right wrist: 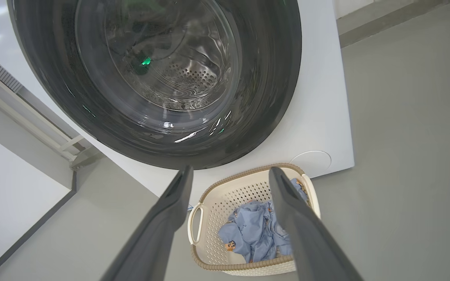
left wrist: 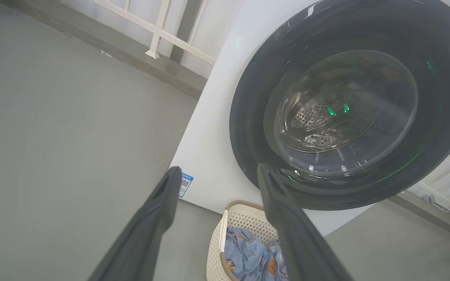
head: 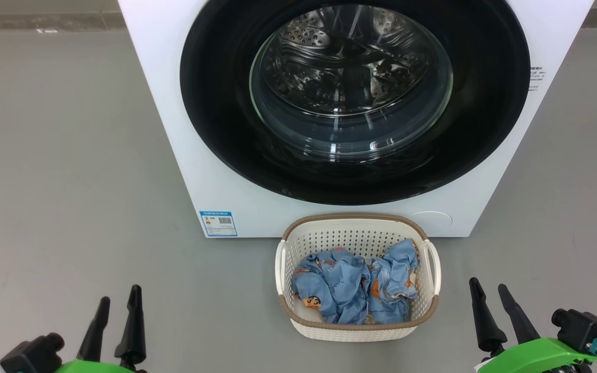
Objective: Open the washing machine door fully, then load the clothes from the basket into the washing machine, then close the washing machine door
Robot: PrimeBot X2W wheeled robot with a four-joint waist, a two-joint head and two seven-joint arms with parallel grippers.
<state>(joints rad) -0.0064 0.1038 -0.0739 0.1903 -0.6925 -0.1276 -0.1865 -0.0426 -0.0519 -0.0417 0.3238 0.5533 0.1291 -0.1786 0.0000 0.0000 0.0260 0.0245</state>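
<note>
Facing the washing machine door (head: 215, 103), shut flush on the washing machine (head: 174, 155), glass bowl bulging straight out. Just in front on the floor, the basket (head: 353, 217), long axis left-right along the machine's front, holding the crumpled clothes (head: 340, 285). Low on either side, well apart from it, left gripper (head: 119, 293) and right gripper (head: 487, 283), fingers spread, empty, pointing at the machine.

Smooth grey floor (head: 70, 155), white railing (left wrist: 158, 33) (on a darker strip (left wrist: 139, 62)), pale wall (left wrist: 213, 23) behind
</note>
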